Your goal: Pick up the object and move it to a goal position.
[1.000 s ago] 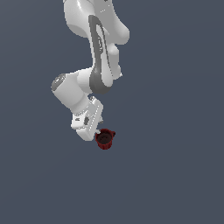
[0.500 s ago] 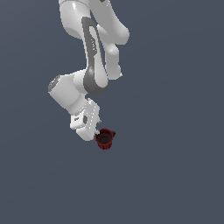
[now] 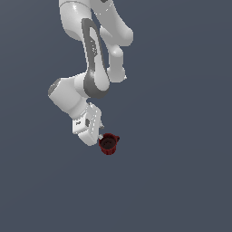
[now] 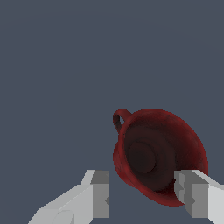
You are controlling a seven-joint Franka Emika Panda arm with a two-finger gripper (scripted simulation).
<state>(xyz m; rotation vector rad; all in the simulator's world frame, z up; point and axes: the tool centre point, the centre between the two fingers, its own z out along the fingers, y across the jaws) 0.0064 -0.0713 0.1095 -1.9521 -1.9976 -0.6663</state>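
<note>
Standing upright beside the hand (image 4: 142, 200), a dark red mug (image 4: 159, 155).

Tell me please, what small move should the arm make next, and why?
Probably advance the claw a little further so that the mug sits squarely between the fingers, then close. In the wrist view the fingers are open and only the near part of the dark red mug lies between them; one finger overlaps its edge, so contact is uncertain.

The dark red mug (image 4: 159, 155) looks smooth with a dull ceramic-like sheen; the white gripper (image 4: 142, 201) and arm (image 3: 93, 68) look smooth, matt plastic.
</note>
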